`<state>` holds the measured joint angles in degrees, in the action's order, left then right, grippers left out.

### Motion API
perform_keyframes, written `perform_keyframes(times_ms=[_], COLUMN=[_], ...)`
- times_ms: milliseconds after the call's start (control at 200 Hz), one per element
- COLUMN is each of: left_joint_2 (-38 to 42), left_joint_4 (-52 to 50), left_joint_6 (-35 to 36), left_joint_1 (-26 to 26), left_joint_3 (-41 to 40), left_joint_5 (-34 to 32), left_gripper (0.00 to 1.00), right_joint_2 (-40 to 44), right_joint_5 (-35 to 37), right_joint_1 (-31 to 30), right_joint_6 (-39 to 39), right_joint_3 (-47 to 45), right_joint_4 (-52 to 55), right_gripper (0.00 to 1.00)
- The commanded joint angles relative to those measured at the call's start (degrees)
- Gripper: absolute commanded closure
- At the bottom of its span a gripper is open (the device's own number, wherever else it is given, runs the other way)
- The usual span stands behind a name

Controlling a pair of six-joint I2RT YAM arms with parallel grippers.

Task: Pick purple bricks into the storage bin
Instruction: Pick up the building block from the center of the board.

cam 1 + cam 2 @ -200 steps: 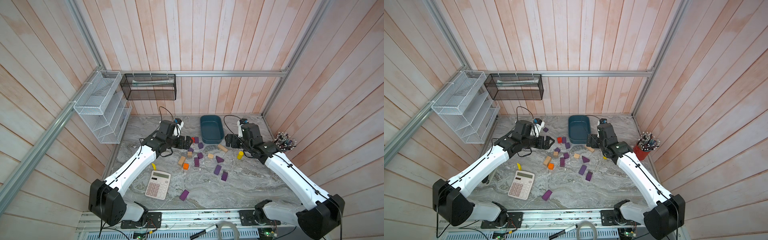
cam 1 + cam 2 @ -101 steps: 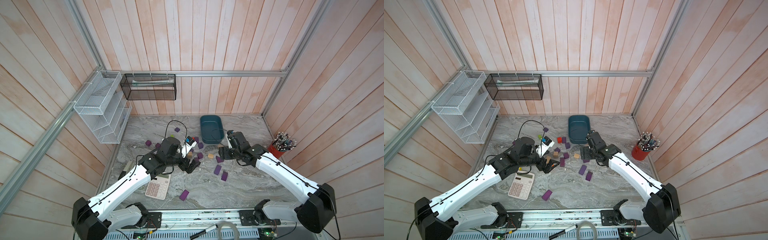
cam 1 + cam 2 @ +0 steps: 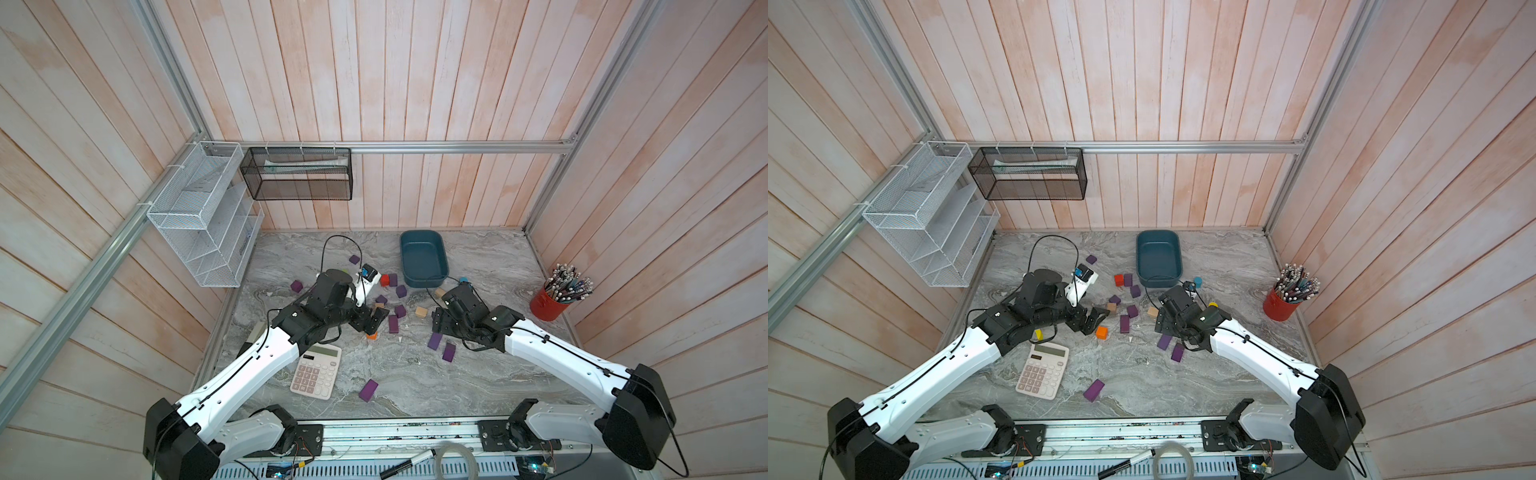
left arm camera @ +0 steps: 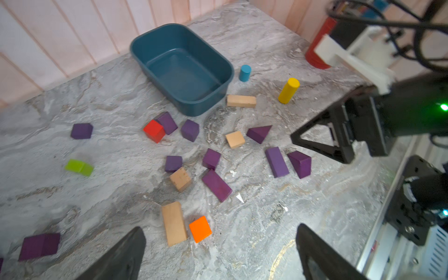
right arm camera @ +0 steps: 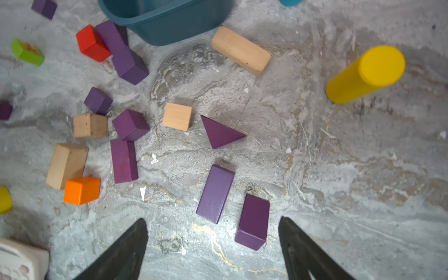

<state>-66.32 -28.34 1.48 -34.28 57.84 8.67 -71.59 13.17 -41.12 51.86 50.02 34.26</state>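
Several purple bricks lie loose on the marble table in front of the storage bin (image 3: pixel 423 259) (image 3: pixel 1158 257), whose inside (image 4: pixel 181 70) shows no blocks. My left gripper (image 3: pixel 370 322) (image 4: pixel 218 252) hangs open and empty just short of the orange cube (image 4: pixel 200 229), with a purple bar (image 4: pixel 216 185) farther ahead. My right gripper (image 3: pixel 441 328) (image 5: pixel 213 244) is open over two purple bars: one (image 5: pixel 253 221) lies just ahead between the fingers, the other (image 5: pixel 215 194) beside it. A purple wedge (image 5: pixel 219 132) lies beyond them.
Tan blocks (image 4: pixel 174 223), a red cube (image 4: pixel 154 131), a green block (image 4: pixel 78 167), a yellow cylinder (image 5: pixel 363 75) and a blue cylinder (image 4: pixel 244 72) mix with the purple ones. A calculator (image 3: pixel 316 370) lies front left. A red pencil cup (image 3: pixel 548 305) stands at the right. Wire racks hang on the walls.
Both arms have swung away from the bin's front towards the middle of the table. The left gripper now hangs by the orange cube, the right over two purple bars.
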Motion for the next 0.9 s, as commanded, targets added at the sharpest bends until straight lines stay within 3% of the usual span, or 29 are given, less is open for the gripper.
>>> perform_keyframes(times_ms=[0,170,325,510,630,710,895], left_joint_2=[0.58,0.81,0.02,-0.71,-0.47,-0.38,-0.03], left_joint_4=[1.93,1.97,1.34,1.22,1.27,1.18,1.18], left_joint_6=[-1.7,-1.98,-2.86,-3.65,-3.83,-3.83,-3.74], left_joint_1=[3.19,3.85,4.17,5.53,5.89,5.89,5.89], left_joint_3=[-0.21,-0.46,-0.1,0.38,0.35,0.34,0.23], left_joint_5=[-2.27,-4.52,-5.94,-5.33,-5.65,-5.83,-5.85], left_gripper=[0.05,0.04,0.03,0.03,0.03,0.03,0.03], right_joint_2=[1.37,-1.47,-7.26,-11.42,-12.97,-14.04,-16.32], right_joint_5=[1.3,-0.06,-1.58,-3.1,-3.28,-3.26,-3.8], right_joint_1=[-0.99,-1.85,-2.1,-2.25,-2.21,-2.21,-2.22], right_joint_6=[14.02,18.97,14.66,12.77,12.39,11.57,10.57], right_joint_3=[-2.03,-1.75,2.36,3.99,4.03,4.56,5.69], right_joint_4=[-1.27,-0.98,0.03,-0.31,-1.42,-1.5,-0.77], right_gripper=[0.15,0.16,0.25,0.27,0.35,0.46,0.5])
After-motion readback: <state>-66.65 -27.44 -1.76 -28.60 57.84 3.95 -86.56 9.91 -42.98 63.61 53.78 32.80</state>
